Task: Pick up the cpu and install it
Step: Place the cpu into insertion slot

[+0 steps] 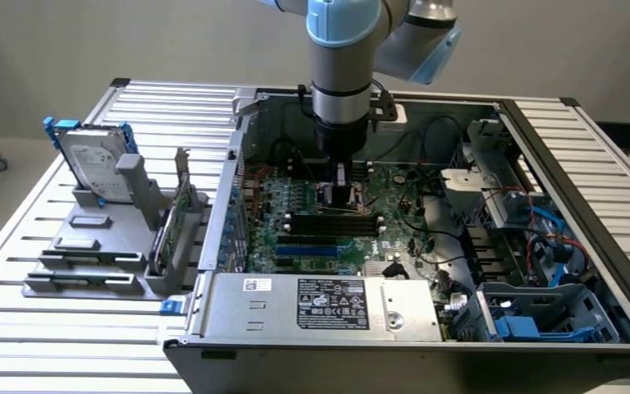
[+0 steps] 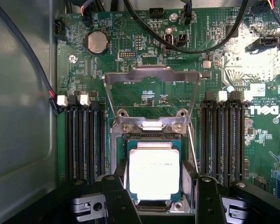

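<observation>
**Spread gripper straddles the cpu**
The black two-finger gripper [image 2: 159,184] has its jaws spread. The cpu [image 2: 154,173], a small flat square chip with a shiny silver metal top, lies between the fingers, square to them, on the green motherboard [image 2: 144,98]. The grey metal load frame [image 2: 151,74] stands open just beyond.

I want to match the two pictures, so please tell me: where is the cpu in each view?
Exterior view: under the claw, at the middle of the motherboard, covered by it.
Wrist view: the cpu lies in its socket, between the open claw's two fingers.
Shared landmark: the black memory slots beside the socket.
</observation>
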Tool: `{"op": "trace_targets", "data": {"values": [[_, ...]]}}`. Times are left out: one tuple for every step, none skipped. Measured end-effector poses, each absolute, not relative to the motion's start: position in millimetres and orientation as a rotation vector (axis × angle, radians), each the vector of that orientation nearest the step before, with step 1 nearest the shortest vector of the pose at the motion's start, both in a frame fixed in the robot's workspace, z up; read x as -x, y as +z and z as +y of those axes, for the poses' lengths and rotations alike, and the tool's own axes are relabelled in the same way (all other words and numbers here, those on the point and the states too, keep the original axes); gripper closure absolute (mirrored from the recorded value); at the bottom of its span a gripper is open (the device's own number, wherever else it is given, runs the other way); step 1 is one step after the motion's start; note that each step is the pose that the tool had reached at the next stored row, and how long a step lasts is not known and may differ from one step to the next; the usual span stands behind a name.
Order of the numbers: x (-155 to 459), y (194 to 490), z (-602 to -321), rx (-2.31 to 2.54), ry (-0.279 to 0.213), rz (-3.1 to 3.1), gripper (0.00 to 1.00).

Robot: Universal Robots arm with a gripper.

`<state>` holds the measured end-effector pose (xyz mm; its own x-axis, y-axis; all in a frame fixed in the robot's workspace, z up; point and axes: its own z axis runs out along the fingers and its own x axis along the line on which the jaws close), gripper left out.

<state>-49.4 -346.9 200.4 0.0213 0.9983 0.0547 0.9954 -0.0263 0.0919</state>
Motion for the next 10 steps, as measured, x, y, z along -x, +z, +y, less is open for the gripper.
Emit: {"op": "trace_targets", "data": {"values": [[49.4,200.1,-346.8,-2.225,0.161,2.173,0.45],[49.4,199.8,-346.7,-2.225,0.161,2.173,0.45],[49.3,199.5,-346.5,-2.225,0.161,2.172,0.45],[49.3,199.3,-346.3,-2.225,0.161,2.172,0.45],[49.3,199.1,-346.1,-2.225,0.16,2.172,0.45],[49.3,199.0,-345.8,-2.224,0.16,2.172,0.45],[49.2,198.9,-345.5,-2.224,0.159,2.172,0.45],[49.2,198.9,-345.3,-2.223,0.157,2.171,0.45],[49.2,198.8,-345.0,-2.223,0.156,2.171,0.45],[49.2,198.8,-344.6,-2.222,0.154,2.17,0.45]]}}
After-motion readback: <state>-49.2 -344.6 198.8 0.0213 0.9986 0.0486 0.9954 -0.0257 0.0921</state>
